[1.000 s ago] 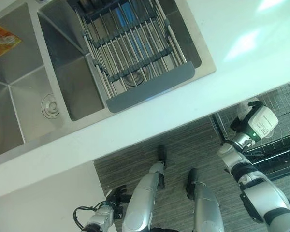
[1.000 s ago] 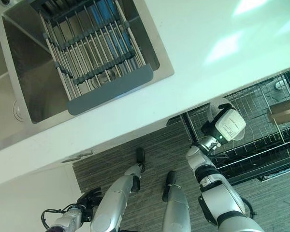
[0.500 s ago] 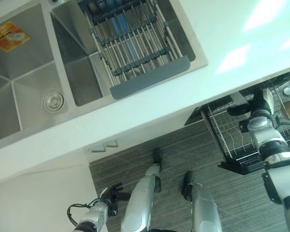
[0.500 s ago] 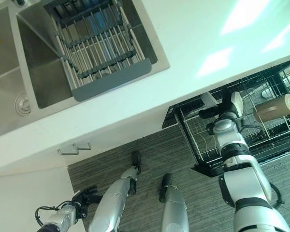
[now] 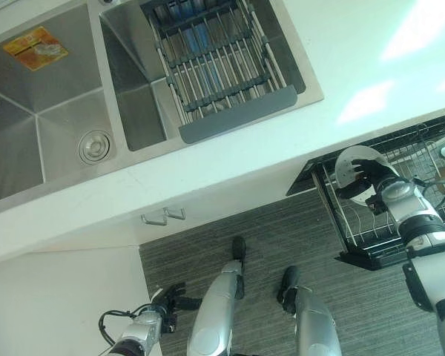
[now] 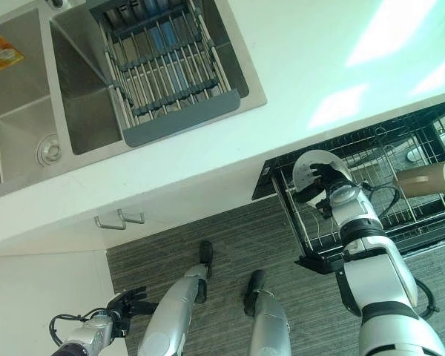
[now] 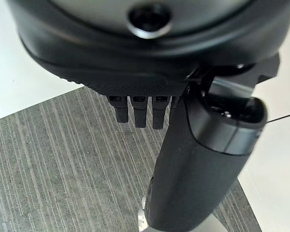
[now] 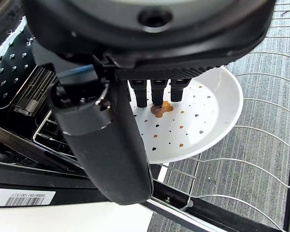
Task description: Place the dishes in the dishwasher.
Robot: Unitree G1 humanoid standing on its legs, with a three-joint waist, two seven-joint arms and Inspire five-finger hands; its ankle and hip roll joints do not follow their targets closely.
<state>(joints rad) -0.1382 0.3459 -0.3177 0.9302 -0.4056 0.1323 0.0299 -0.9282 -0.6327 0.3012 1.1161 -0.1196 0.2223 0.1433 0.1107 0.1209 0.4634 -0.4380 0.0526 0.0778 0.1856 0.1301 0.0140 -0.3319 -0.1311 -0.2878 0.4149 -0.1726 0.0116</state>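
My right hand [image 6: 328,183] is open just above a white plate [image 6: 308,169] speckled with small coloured dots. The plate rests in the front left corner of the pulled-out dishwasher rack [image 5: 400,222]. In the right wrist view the plate [image 8: 203,121] lies just past the fingers [image 8: 157,92], on the rack's wires [image 8: 261,145]; the thumb [image 8: 106,140] is beside it. My left hand [image 6: 122,304] hangs low by the floor at the lower left, with relaxed fingers [image 7: 135,111] and nothing in it.
A white counter [image 5: 282,170] runs above the rack. A double sink holds a wire drying rack [image 5: 222,67] in its right basin. A brown cylinder [image 6: 426,178] lies deeper in the dishwasher rack. Cabinet handles [image 5: 163,216] sit under the counter edge.
The camera has shifted. My right hand has turned, so the plate now shows its face in the rack instead of standing edge-on. The left hand hangs as before.
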